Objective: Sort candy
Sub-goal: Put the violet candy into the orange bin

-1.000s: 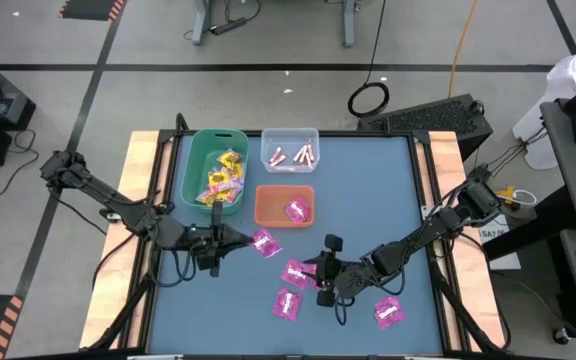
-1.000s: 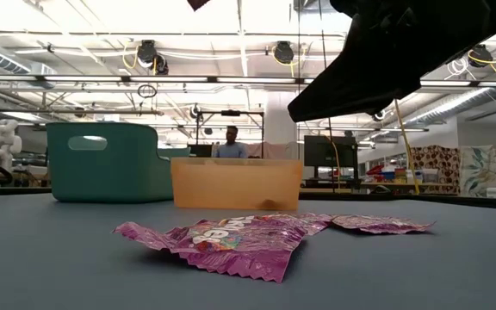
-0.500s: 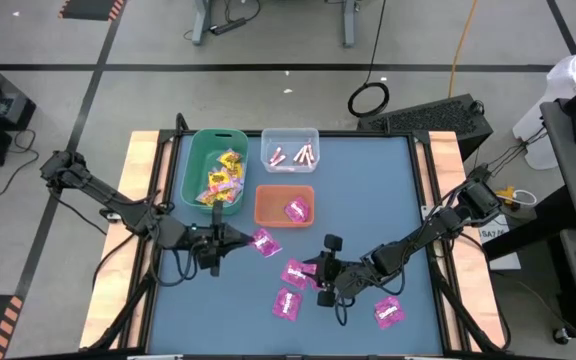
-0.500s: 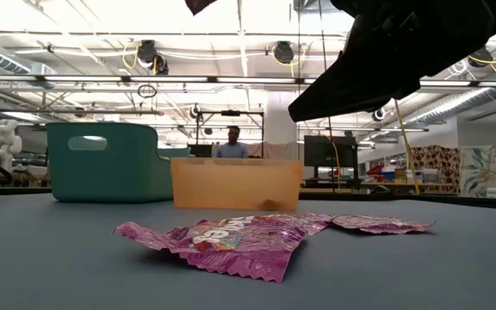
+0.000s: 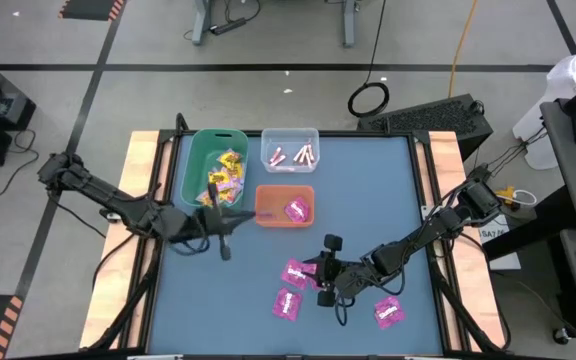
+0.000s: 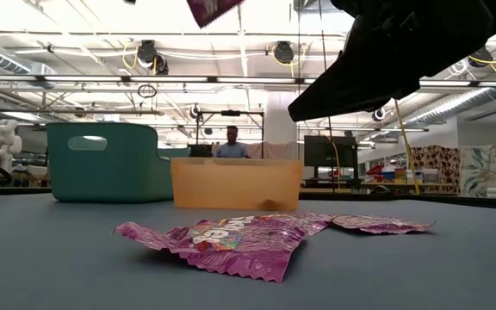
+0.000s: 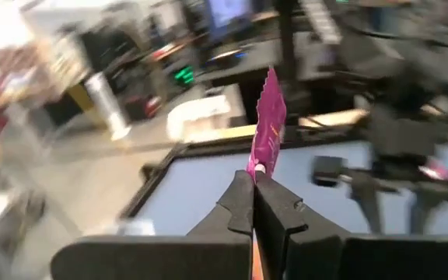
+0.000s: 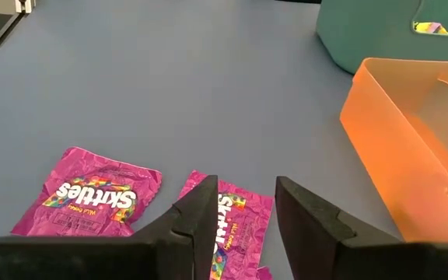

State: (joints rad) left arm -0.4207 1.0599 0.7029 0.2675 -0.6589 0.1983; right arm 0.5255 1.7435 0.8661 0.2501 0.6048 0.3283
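Left of the orange bin (image 5: 285, 206), left claw (image 5: 220, 222) is clamped on a magenta Skittles packet (image 7: 269, 117), lifted off the blue bench (image 5: 368, 190). Wrist view shows the packet standing up edge-on from the pinched fingertips (image 7: 243, 204), long axis running away from the claw. Low view only catches its bottom corner at the frame top. From above the packet itself is hard to make out against the arm.

Key relation: the orange bin lies just to the right of the left claw, nearly beside it, and already holds one magenta packet (image 5: 296, 210). So the drop needs a short move right, judged from the layout. The green bin (image 5: 216, 168), with yellow candies (image 5: 224, 176), sits just far of the claw, so overshoot toward it would missort. The clear bin (image 5: 290, 150) with pale pink sticks (image 5: 293, 155) is farther back.

Right claw (image 5: 320, 280) hangs low near centre, fingers apart, holding nothing. Two magenta packets lie just below and ahead of it in its wrist view (image 8: 92, 191) (image 8: 236, 222). Four magenta packets are on the bench near the right arm, one (image 5: 388, 312) off to its near right. Right arm is nearer to all of these.
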